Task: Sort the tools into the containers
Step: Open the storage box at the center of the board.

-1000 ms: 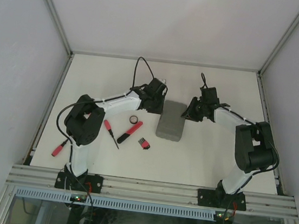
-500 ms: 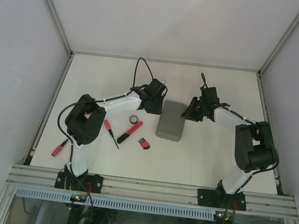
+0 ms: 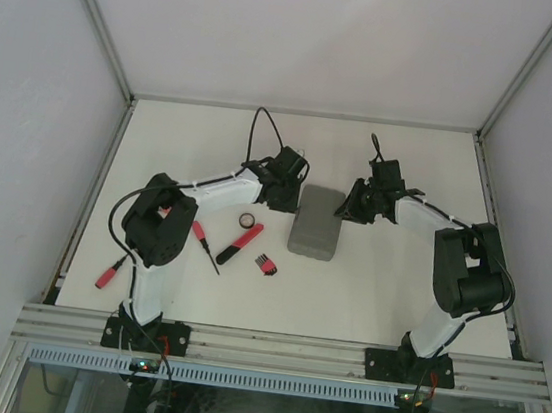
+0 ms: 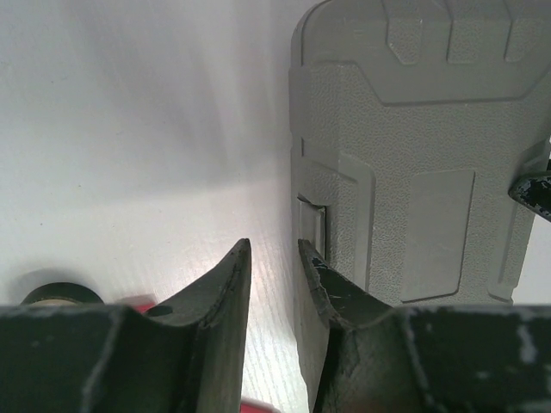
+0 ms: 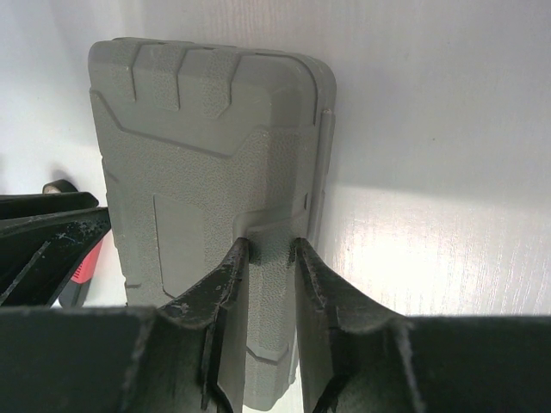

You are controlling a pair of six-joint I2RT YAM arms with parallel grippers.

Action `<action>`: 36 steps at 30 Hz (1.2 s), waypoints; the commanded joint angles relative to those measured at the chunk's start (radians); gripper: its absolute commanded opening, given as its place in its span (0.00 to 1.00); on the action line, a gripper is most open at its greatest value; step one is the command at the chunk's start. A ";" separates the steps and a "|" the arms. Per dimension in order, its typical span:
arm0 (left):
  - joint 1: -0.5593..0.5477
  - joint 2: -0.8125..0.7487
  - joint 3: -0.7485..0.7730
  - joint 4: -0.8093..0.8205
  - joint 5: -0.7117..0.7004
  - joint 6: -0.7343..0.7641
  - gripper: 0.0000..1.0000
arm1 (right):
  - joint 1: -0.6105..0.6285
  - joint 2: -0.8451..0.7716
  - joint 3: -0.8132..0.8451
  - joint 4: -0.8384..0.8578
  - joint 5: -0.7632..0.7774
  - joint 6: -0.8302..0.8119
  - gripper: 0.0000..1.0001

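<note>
Only the top view shows all five tools [image 3: 239, 244] near one shut grey tool case [image 3: 314, 233] — left jaws slightly apart, empty; right jaws straddle its latch — can't tell if they hold it

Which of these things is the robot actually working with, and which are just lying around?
Part of the job: grey tool case.
Just lying about: red-handled screwdriver, longer red-black tool, black ring, hex key set, small red tool far left.

A lab: white-walled enclosure [image 3: 307, 39] with aluminium frame [image 3: 279, 349].
</note>
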 commanded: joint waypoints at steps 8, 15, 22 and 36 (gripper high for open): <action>0.000 -0.054 0.038 0.031 -0.003 0.021 0.35 | -0.005 0.064 -0.027 -0.109 0.100 -0.053 0.22; 0.000 -0.056 0.025 0.045 0.013 0.018 0.35 | -0.005 0.067 -0.027 -0.109 0.098 -0.056 0.22; 0.000 -0.111 -0.011 0.080 -0.019 0.014 0.35 | -0.003 0.070 -0.027 -0.106 0.093 -0.056 0.22; -0.001 -0.052 -0.004 0.083 0.012 0.015 0.34 | -0.002 0.075 -0.025 -0.106 0.087 -0.059 0.22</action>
